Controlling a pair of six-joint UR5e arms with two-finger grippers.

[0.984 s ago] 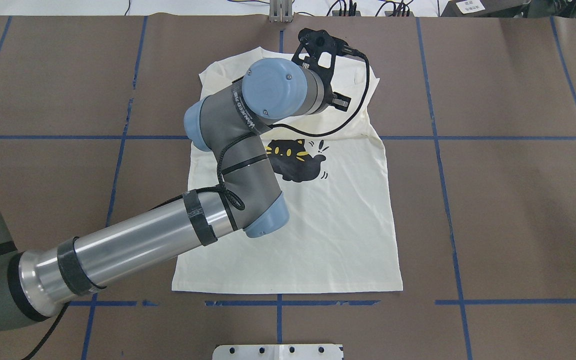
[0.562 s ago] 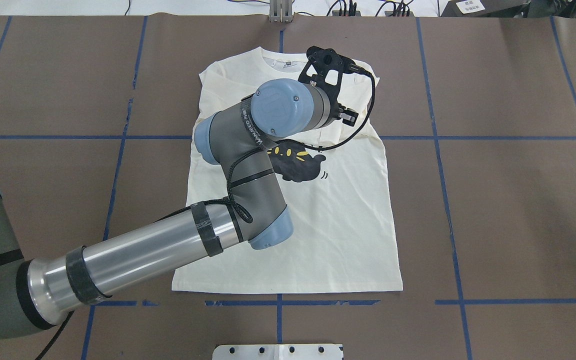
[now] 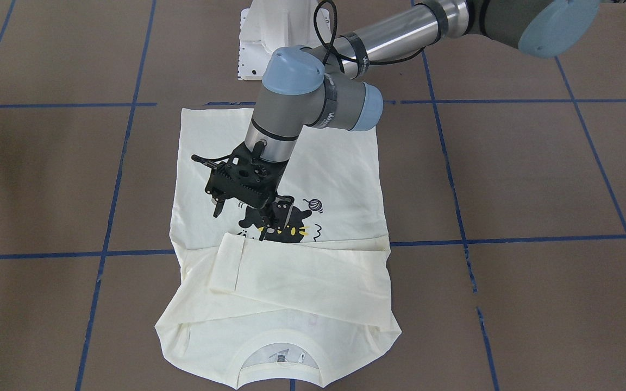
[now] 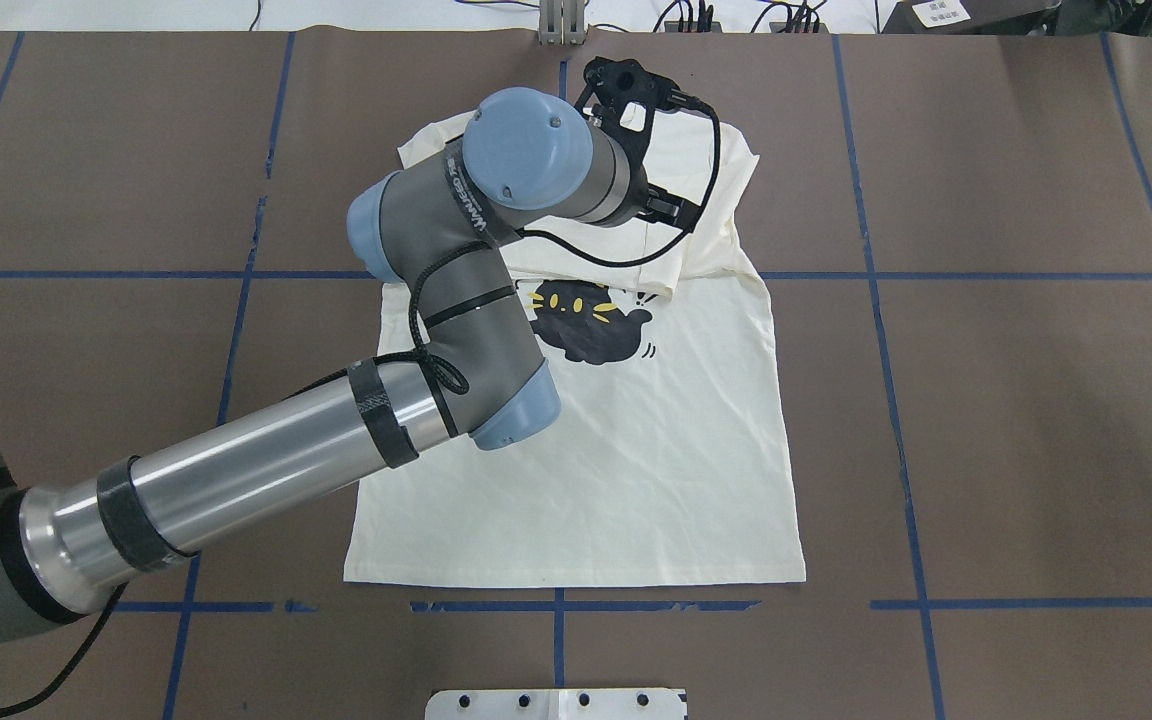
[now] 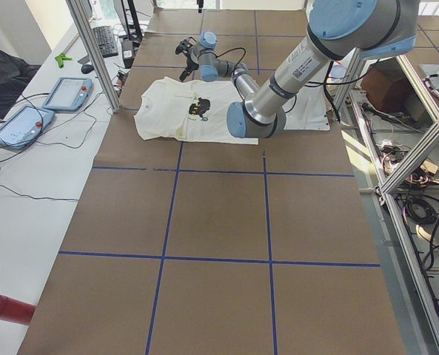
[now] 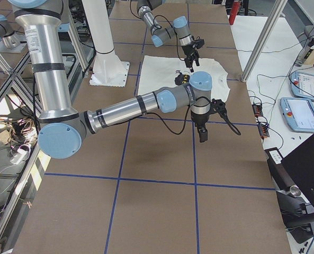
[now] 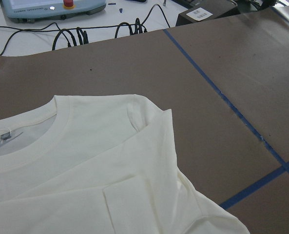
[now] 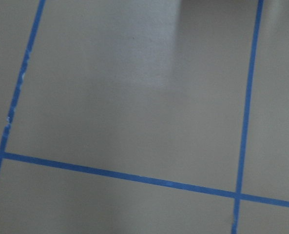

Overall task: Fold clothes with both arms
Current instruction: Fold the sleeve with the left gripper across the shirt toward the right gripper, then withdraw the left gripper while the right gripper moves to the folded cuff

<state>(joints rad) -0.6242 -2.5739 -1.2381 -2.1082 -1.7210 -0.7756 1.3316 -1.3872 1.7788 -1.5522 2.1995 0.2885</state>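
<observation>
Freshly laid, the sleeve (image 3: 302, 271) crosses the shirt (image 4: 636, 480): two folds done. Left gripper (image 3: 276, 220): fingers seemingly apart; right gripper (image 6: 203, 137): cannot tell.

The overhead view looks forward and down from behind the robot, taking in the whole shirt (image 4: 636, 450), with the left arm (image 4: 266, 480) entering at its left edge. The front-facing view looks steeply down from across the table (image 3: 536, 179), nearer, with the pedestal base (image 3: 258, 38) at its top. Both share the cat print (image 4: 591, 325). The two side views stand high at the table's ends, far off, facing each other along it. The left wrist view sits close over the collar (image 7: 42, 134); the right wrist view looks closely at blue tape lines (image 8: 134, 178) on bare table
</observation>
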